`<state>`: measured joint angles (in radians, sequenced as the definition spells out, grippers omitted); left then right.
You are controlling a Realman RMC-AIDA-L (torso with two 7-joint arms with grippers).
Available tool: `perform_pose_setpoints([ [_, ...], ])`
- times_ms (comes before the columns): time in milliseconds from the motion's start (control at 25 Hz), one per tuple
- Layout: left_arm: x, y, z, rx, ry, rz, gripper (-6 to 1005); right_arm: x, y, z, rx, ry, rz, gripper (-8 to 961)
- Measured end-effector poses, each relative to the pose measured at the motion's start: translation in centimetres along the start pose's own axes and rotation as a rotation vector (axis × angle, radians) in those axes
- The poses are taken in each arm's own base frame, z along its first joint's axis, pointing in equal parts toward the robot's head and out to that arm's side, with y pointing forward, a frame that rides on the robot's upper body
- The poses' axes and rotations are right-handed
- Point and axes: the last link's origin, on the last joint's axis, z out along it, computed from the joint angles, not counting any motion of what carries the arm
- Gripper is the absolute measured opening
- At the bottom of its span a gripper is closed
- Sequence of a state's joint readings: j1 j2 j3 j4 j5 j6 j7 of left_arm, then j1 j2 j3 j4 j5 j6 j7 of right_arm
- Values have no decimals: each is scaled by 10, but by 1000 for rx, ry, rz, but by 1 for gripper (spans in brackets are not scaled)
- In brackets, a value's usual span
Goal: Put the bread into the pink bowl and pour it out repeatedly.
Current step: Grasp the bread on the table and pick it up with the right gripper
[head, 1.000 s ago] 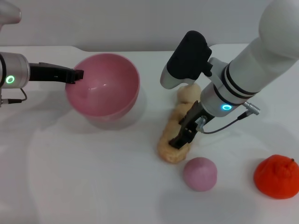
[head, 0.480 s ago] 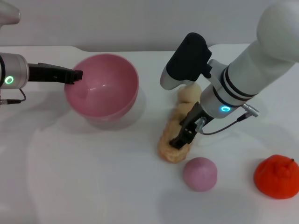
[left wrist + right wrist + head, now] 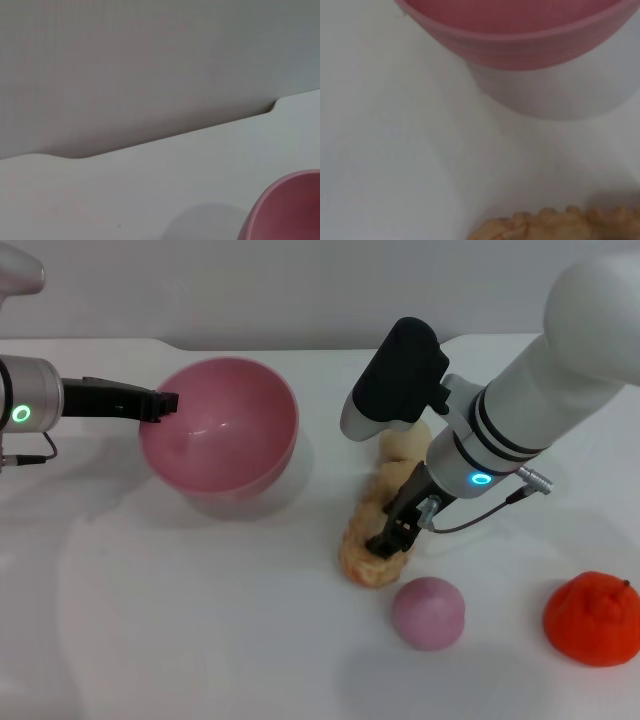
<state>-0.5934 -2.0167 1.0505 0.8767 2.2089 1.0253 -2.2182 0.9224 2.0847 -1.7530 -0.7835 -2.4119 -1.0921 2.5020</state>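
The pink bowl (image 3: 222, 430) stands at the left of the white table, and my left gripper (image 3: 162, 402) is shut on its left rim. Part of the bowl also shows in the left wrist view (image 3: 292, 210) and the right wrist view (image 3: 520, 47). The bread (image 3: 362, 538), a long tan loaf, lies to the right of the bowl, running from far to near. My right gripper (image 3: 393, 537) comes down from the right and is closing on the near half of the loaf. The right wrist view shows only the bread's edge (image 3: 555, 224).
A small round cream bun (image 3: 403, 443) touches the loaf's far end. A pink ball (image 3: 428, 612) sits just in front of the loaf's near end. An orange toy fruit (image 3: 594, 618) lies at the right edge. The table's back edge (image 3: 150, 142) meets a grey wall.
My right arm has shifted slightly down, and the near end of the loaf has moved a little with it. The left arm and the bowl have stayed put.
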Motion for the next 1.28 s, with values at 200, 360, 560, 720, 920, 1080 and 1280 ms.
perform_pose_setpoints([
  [200,-1,0,0,0,0,3,50,0,0,0,0,-2,3,493],
  [360,-1,0,0,0,0,6,50,0,0,0,0,-2,3,476],
  [560,0,0,0,-1,1,8,50,0,-1,0,0,-3,3,455],
  [720,1,1,0,-1,2,9,50,0,-1,0,1,-3,3,397],
  [920,1,1,0,-2,3,11,50,0,-1,0,1,-3,3,356],
  [1080,2,1,0,-2,4,13,50,0,-1,0,4,-6,3,319],
  [1280,3,1,0,-1,6,14,50,0,-2,0,6,-8,0,285],
])
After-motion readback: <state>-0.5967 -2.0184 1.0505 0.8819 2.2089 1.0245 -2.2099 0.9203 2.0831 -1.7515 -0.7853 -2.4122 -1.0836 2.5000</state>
